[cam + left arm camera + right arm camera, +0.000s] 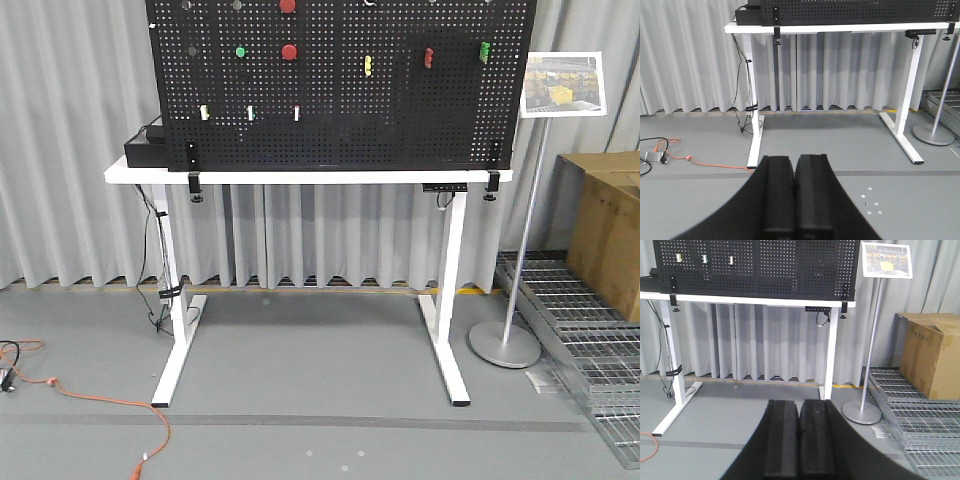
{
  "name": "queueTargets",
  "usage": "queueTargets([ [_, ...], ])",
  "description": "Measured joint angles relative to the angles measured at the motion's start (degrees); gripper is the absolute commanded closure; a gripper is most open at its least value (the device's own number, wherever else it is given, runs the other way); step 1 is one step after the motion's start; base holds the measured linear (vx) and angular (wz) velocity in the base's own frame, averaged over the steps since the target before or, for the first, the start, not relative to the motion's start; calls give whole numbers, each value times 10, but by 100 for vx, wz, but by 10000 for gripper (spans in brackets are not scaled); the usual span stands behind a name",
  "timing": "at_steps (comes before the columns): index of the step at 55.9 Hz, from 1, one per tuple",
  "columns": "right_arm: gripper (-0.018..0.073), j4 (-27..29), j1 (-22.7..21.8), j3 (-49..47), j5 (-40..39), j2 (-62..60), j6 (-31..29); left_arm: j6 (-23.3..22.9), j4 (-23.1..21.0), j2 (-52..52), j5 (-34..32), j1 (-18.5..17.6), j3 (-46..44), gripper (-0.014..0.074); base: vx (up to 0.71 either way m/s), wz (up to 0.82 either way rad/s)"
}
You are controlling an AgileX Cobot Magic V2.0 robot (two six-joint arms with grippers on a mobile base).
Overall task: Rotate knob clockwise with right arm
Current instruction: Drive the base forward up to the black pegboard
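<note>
While right gripper [799, 440] sits pressed together, pegboard [765, 265] well ahead, sign stand [875, 340] beside, knob hard to make out

Open floor [730, 405] separates the right hand [799, 406] from the pegboard [755, 265]. Sign stand [861, 413], cardboard box [932, 355] and floor grating [925, 425] obstruct one side. An orange cable [100, 398] lies opposite.

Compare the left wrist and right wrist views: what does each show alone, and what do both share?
Left wrist only: the left arm's fingers, pressed together, and a small grey box with cables on the floor. Right wrist only: the right arm's fingers, also together, a cardboard box, the sign panel atop the stand and three pale fittings on the pegboard. Both: the white table, that pegboard, the grey curtain, the stand's base and floor grating.
</note>
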Motion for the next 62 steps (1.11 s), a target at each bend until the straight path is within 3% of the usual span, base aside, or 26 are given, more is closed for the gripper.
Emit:
queueTargets([
  [62,568,0,0,0,0,0,0,0,0,0,0,0,0,603,3,-1],
])
